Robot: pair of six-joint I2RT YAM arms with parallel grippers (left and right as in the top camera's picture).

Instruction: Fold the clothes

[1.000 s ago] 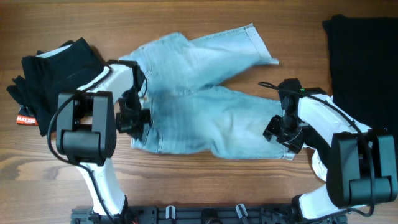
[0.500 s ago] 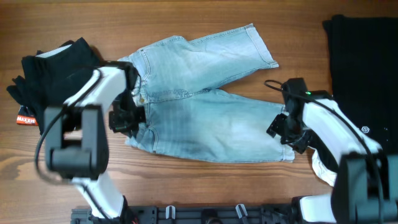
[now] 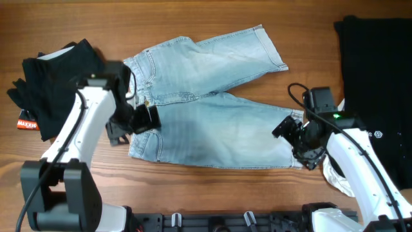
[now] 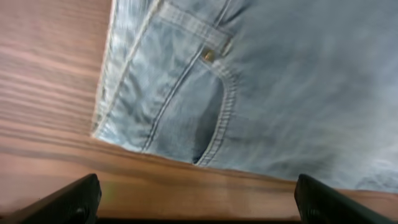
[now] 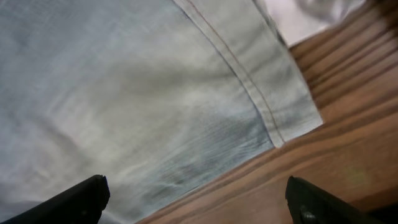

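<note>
The pale denim shorts (image 3: 212, 113) lie spread flat in the middle of the wooden table (image 3: 193, 19). The waistband is toward 9 o'clock. One leg runs out to about 2 o'clock and the other to about 4 o'clock.

The left gripper (image 3: 138, 119) sits at the waistband end, over the shorts' 8 o'clock corner. In the left wrist view its fingers (image 4: 78, 198) are spread wide with nothing pinched, and a pocket with a brass rivet (image 4: 208, 55) lies under them.

The right gripper (image 3: 293, 132) is over the hem of the 4 o'clock leg. Its fingers (image 5: 81, 199) are likewise parted and hold nothing, and the stitched hem (image 5: 261, 93) crosses the wood below.

A heap of black clothing (image 3: 58, 77) lies at 9 o'clock, with a red label (image 3: 27, 121) at its edge. Another black garment (image 3: 376, 77) lies at 3 o'clock. Something white (image 3: 335, 174) shows beneath the right arm.
</note>
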